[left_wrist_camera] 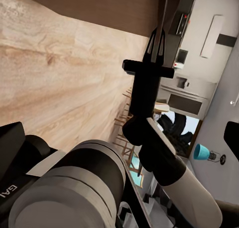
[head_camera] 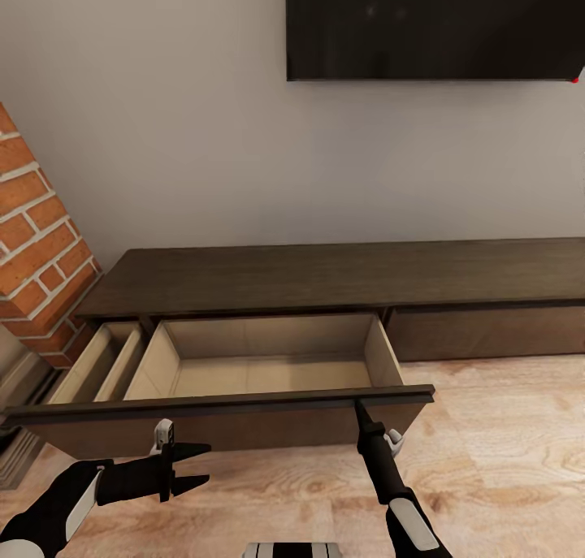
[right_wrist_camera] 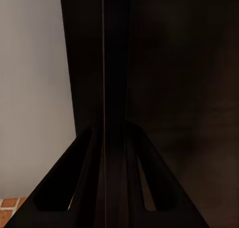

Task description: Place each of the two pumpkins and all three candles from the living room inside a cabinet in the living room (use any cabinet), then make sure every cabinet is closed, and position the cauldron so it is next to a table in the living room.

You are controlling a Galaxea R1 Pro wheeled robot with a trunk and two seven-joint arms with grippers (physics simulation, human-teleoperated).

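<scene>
The long, low dark brown wooden cabinet stands against the grey wall beneath a black wall screen, its wide pale-lined drawer pulled far out over the light wood floor with nothing in it. The right gripper has its jaws clamped on the drawer front's top edge (the right wrist view shows it between the two separate fingers). The left gripper hangs spread apart, holding nothing, just below the drawer front. A red brick column bounds the left end.
</scene>
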